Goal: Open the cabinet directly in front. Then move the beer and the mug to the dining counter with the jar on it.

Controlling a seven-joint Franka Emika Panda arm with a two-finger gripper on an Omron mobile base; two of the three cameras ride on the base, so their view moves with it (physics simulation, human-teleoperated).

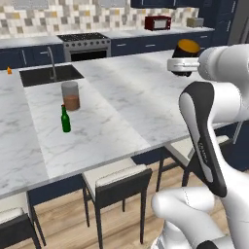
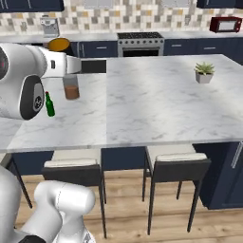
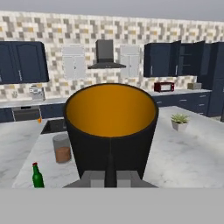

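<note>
Spreading across most of the scene, the dining counter (image 1: 112,97) is a white, grey-veined marble island with a dark inset sink (image 1: 48,75) at its far left corner and dark chairs (image 1: 121,187) tucked under its near edge. Behind it, along the tiled wall, the navy cabinet (image 3: 175,59) stands with a door swung open (upper right of the hand view), above a worktop carrying a red microwave (image 1: 157,22). The white arm reaches out over the island's right part, and its gripper (image 3: 109,173) is clamped on the mug (image 3: 110,124), the dark handle running up the black wall; the mug is carried tilted above the marble, its orange-yellow inside facing the hand camera. The jar (image 1: 70,96), clear with brown contents, stands on the counter just in front of the sink. The beer (image 1: 65,119), a slim green bottle, stands upright just beside the jar, nearer the chairs. A small potted plant (image 2: 204,72) sits well apart on the right.
</note>
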